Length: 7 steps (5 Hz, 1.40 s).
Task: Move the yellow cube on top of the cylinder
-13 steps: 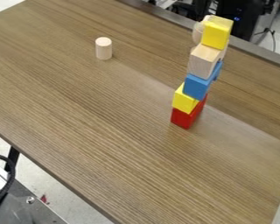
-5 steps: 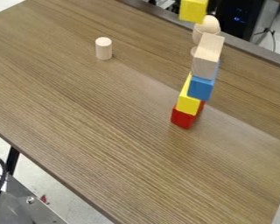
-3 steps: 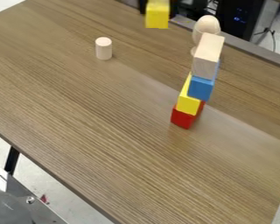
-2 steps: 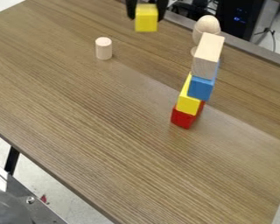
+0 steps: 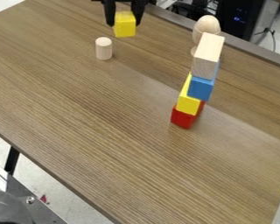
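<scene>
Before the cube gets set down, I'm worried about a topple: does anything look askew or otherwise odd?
The block stack looks askew: the blue block sits off to one side of the yellow block under it, so their edges don't line up. Nothing else stands out; the wooden cylinder stands upright.

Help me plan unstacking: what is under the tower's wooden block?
Under the wooden block sits a blue block, then a yellow block and a red block at the bottom. The faces where they meet are hidden.
</scene>
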Motion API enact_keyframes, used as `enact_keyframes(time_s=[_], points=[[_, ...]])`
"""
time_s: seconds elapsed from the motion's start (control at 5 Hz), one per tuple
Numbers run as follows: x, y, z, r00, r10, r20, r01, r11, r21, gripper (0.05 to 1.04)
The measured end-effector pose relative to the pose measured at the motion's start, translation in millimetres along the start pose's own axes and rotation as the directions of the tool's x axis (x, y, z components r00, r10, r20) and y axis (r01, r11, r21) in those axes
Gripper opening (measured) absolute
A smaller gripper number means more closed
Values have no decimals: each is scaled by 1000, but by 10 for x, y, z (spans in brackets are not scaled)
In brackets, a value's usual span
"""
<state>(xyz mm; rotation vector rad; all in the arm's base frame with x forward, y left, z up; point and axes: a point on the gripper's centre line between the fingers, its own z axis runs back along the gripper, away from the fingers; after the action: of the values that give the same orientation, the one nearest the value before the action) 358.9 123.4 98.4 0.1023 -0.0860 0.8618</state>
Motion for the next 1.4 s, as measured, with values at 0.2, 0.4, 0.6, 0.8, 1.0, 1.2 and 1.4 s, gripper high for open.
enact_keyframes(time_s=[0.2, 0.4, 0.6, 0.8, 1.0, 1.2, 1.4], points=[[109, 71, -72, 999, 38, 0, -38, 999, 4, 587], [201, 124, -128, 998, 64, 6, -64, 998, 17, 587], [271, 159, -212, 997, 74, 2, -74, 997, 31, 587], [316, 184, -278, 995, 94, -15, -93, 995, 31, 588], [297, 190, -398, 995, 88, -41, -85, 995, 50, 587], [315, 187, -381, 995, 90, -34, -88, 995, 49, 587], [332, 188, -385, 996, 87, -21, -86, 995, 51, 631]])
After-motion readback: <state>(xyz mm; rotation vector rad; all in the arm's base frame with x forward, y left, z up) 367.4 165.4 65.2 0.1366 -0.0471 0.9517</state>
